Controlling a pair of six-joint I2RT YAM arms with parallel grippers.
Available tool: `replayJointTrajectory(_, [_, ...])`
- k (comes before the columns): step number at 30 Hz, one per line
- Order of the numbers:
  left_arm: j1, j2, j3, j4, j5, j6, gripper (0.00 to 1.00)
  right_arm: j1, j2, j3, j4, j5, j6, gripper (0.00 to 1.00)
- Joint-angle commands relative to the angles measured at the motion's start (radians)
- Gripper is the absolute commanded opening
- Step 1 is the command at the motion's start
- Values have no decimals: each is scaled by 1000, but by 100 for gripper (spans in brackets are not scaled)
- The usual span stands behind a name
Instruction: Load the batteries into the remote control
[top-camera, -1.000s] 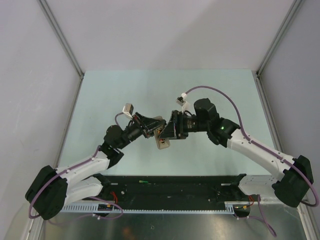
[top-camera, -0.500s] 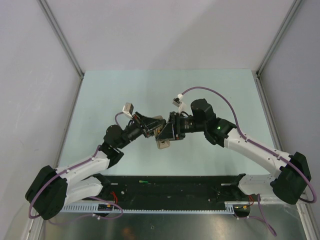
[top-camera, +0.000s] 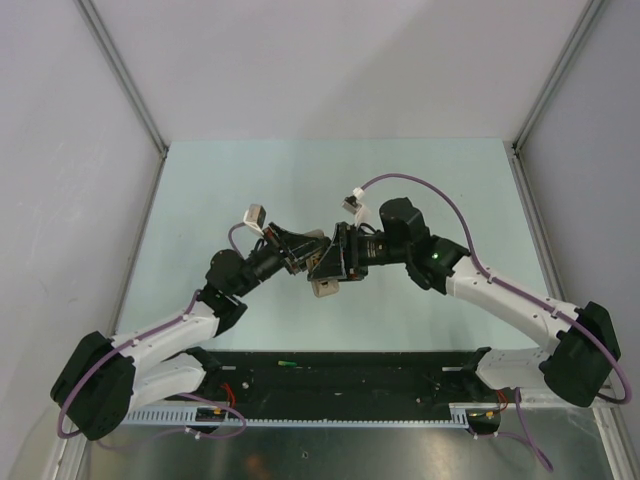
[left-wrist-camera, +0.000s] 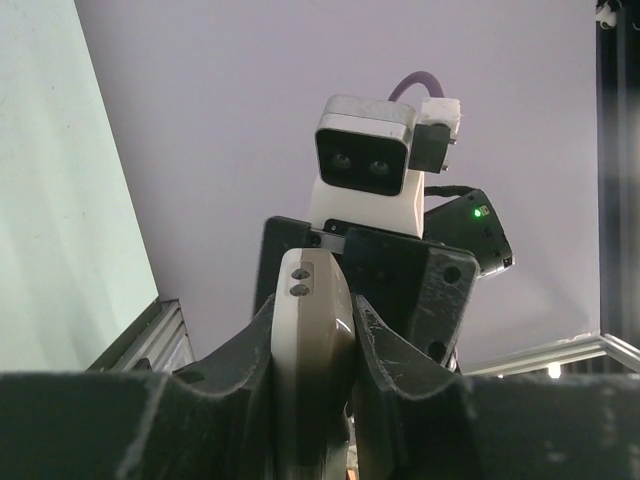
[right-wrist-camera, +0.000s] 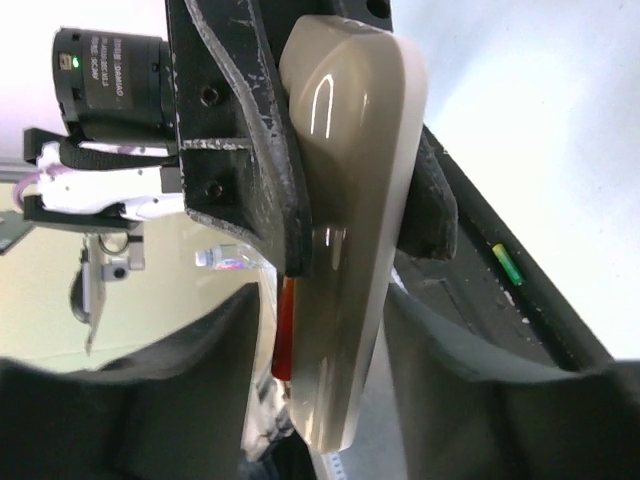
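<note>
The remote control (top-camera: 325, 287) is held in the air over the middle of the table, plain pale long edge towards the right wrist camera. My left gripper (top-camera: 314, 262) is shut on its front and back (left-wrist-camera: 310, 330). My right gripper (right-wrist-camera: 320, 300) faces the left one and straddles the remote's lower end, open, with a gap on one side. In that gap a red battery (right-wrist-camera: 284, 330) lies along the remote's back. A green battery (right-wrist-camera: 507, 263) lies on the black strip (top-camera: 287, 362) in front of the arms.
The black strip (top-camera: 400, 372) runs along the near edge of the pale green table (top-camera: 200, 200). Grey walls with metal posts (top-camera: 125, 80) close in the sides and back.
The right arm has shifted a little to the left, bringing its gripper closer onto the remote. The left gripper keeps its hold and has barely moved.
</note>
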Motion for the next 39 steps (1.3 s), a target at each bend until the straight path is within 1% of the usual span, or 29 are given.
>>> replayJointTrajectory(1, [-2,-5,27,48,-11,3,0,14,2,-3,34,-6,-9,62])
replayJointTrajectory(2, [-2,-2,20,48,-11,3,0,12,-4,-3,34,-4,-6,66])
replayJointTrajectory(5, [-2,5,13,48,-12,11,0,3,-24,-1,28,-3,-6,71])
replayJointTrajectory(8, [-2,11,10,48,-14,17,0,-11,-39,1,10,4,-11,74])
replayJointTrajectory(12, [0,9,2,48,-11,18,0,-38,-85,8,-47,20,-38,74])
replayJointTrajectory(16, [0,-3,-4,48,-5,22,0,-81,-119,8,-82,24,-58,71])
replayJointTrajectory(20, [1,-18,-12,48,-2,20,0,-109,-124,8,-105,24,-72,65])
replayJointTrajectory(26, [3,-35,-13,48,0,17,0,-98,-95,8,-139,24,-95,57])
replayJointTrajectory(39, [9,-37,8,48,11,17,0,-52,-52,8,-122,30,-92,56])
